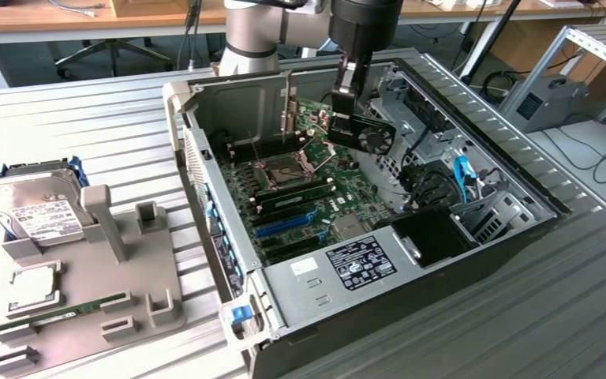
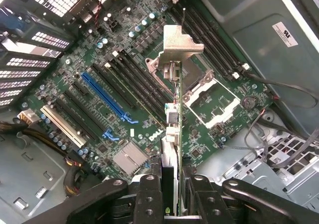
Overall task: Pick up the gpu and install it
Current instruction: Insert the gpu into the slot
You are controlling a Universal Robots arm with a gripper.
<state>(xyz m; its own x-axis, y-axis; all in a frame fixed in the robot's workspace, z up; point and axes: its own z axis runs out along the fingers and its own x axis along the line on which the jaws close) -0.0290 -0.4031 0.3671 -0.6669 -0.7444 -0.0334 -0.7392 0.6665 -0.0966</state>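
gpu point(image 1: 366, 132): inside the open PC case point(image 1: 514, 229), held up above the motherboard point(image 1: 314, 197), not in any slot. Fan face turned toward the exterior cam, card tilted.
gpu, wrist view: card point(image 2: 175, 129) seen edge-on, thin strip running away from the cam. Silver bracket at the far end, hanging over the CPU socket point(image 2: 209, 97).
gpu vs gripper: card sits directly between the fingers, hanging below the gripper point(image 1: 342, 106). Its near edge reaches right into the jaw gap.
gripper state: clenched on the gpu. In the wrist view one black finger point(image 2: 149, 196) is on each side of the card edge, both pressed to it.
arm: comes down from the top of the exterior view into the case, above the far end of the board.
motherboard: lies flat on the case floor. The socket is open w/ metal frame. Black RAM slots beside it. Blue slot point(image 2: 107, 97) and more black slots further along, well apart from the card.
case, other: grey metal panel w/ white label point(image 1: 358, 264) at the near end. Blue cable point(image 1: 461, 178) on the exterior view's right side.
outside case: grey holder point(image 1: 124, 276) on the slatted table point(image 1: 92, 118), exterior view's left. Hard drive point(image 1: 35, 213) stands at its far end, long green memory stick point(image 1: 66, 313) lies near its front.
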